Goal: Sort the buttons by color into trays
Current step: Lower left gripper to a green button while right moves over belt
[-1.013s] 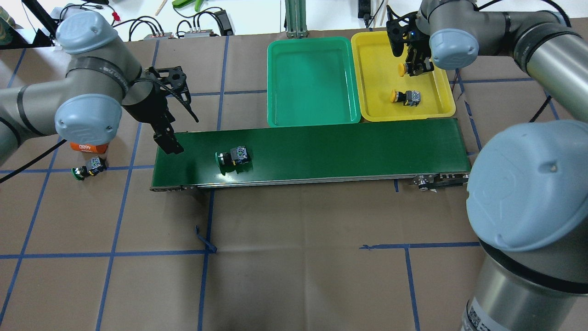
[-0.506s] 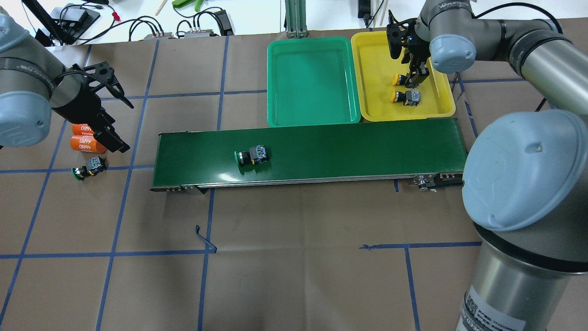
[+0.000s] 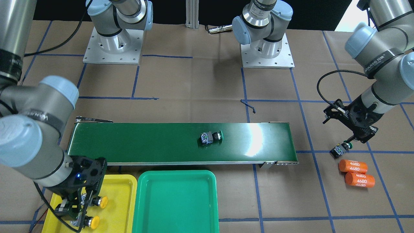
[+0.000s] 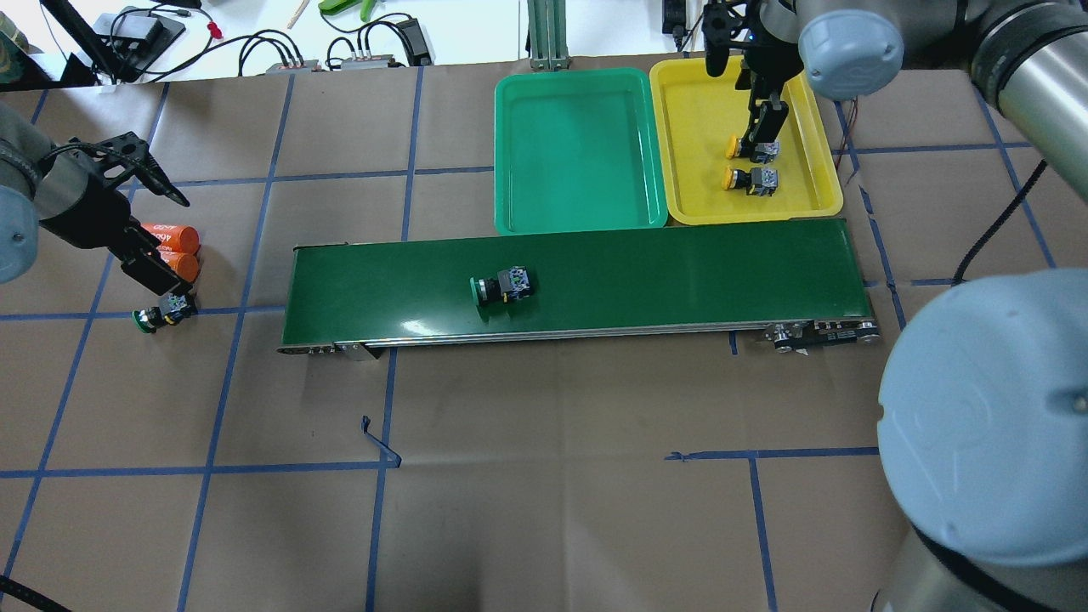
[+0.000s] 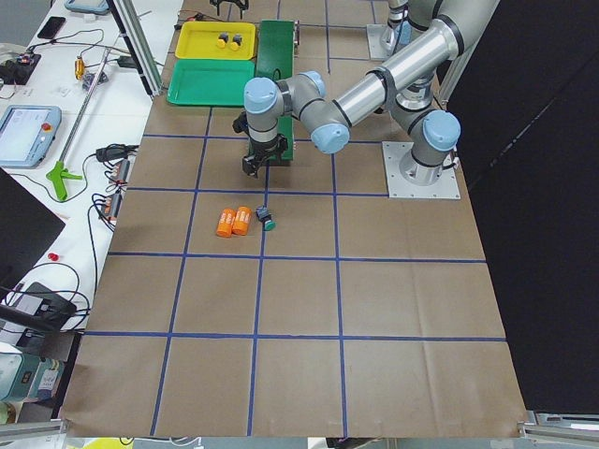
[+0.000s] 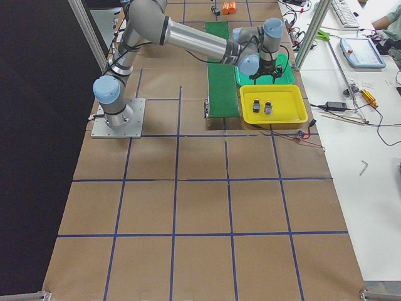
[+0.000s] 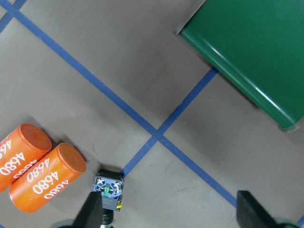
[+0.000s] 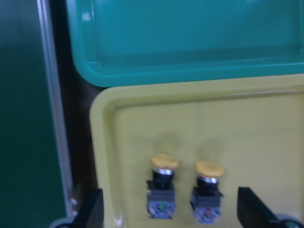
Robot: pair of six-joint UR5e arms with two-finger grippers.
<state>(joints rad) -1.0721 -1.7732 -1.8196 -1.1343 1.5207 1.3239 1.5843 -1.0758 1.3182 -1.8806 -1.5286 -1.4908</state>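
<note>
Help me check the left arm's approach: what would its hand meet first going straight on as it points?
Likely the green button on the table, just inside one finger of the open left hand; otherwise bare paper. Depth is unclear.

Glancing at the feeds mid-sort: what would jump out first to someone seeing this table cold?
First, the bright yellow tray on the robot's right, with two yellow buttons side by side in it under the open right pincer. Next, a lone green button lies midway along the dark-green conveyor belt, while the green tray holds none. A second green button sits on the table beside two orange cylinders, below the open left pincer.
</note>
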